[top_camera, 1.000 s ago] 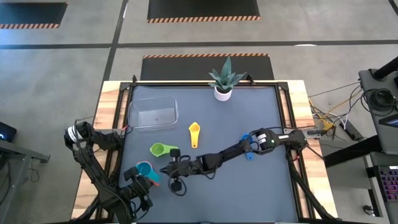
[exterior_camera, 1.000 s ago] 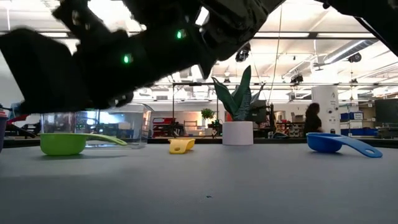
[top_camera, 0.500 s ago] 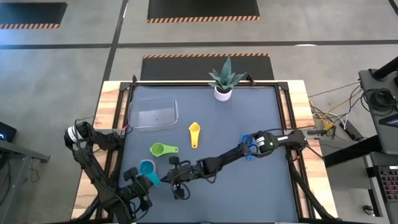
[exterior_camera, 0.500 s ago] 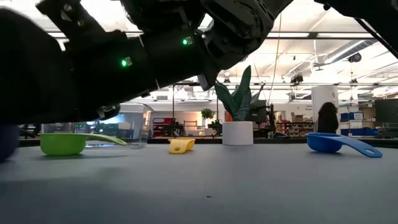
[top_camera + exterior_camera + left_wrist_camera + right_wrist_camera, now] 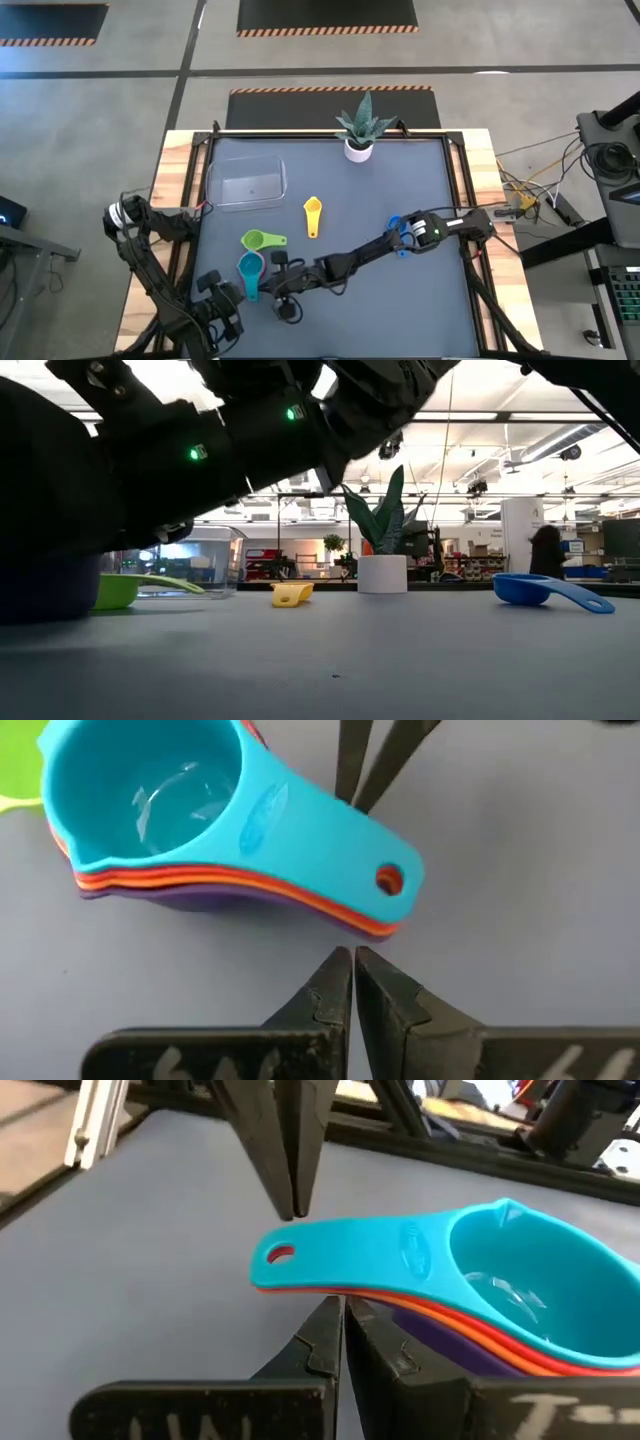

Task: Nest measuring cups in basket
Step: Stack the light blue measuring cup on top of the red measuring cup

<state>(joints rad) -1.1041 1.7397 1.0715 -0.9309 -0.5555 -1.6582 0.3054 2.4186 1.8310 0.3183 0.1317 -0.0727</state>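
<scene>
A nested stack of measuring cups, teal on top over orange, red and purple [image 5: 249, 268] [image 5: 150, 800] [image 5: 520, 1270], rests on its base on the dark mat near the near-left corner. Its handles point toward the near edge. My left gripper [image 5: 240, 297] [image 5: 351, 956] and my right gripper [image 5: 260, 290] [image 5: 335, 1304] are both shut, and their tips stand on opposite sides of the handle end. A green cup [image 5: 262, 240], a yellow cup [image 5: 312, 215] and a blue cup [image 5: 399, 236] lie apart on the mat. The clear basket [image 5: 245, 183] sits at the far left. My left gripper's shut fingertips [image 5: 340, 970] stand close beside the handle end [image 5: 385, 910] of the stack, coming down at a slant from the table's left; whether they touch it I cannot tell. My right gripper's shut fingertips [image 5: 325, 1320] reach the opposite edge of the handle [image 5: 320, 1285] near its free end, level from the right. The stack stays flat on the mat.
A white pot with a spiky plant [image 5: 358, 148] [image 5: 383, 573] stands at the far edge. The right arm lies low across the mat from the right side and partly covers the blue cup. A wooden rim [image 5: 180, 160] frames the mat.
The cup stack has slid a little toward the table's right and turned, so its handles now point at the near edge. It now lies just near of the green cup. My left gripper has stayed about where it was, and my right gripper has shifted slightly toward the near edge.
</scene>
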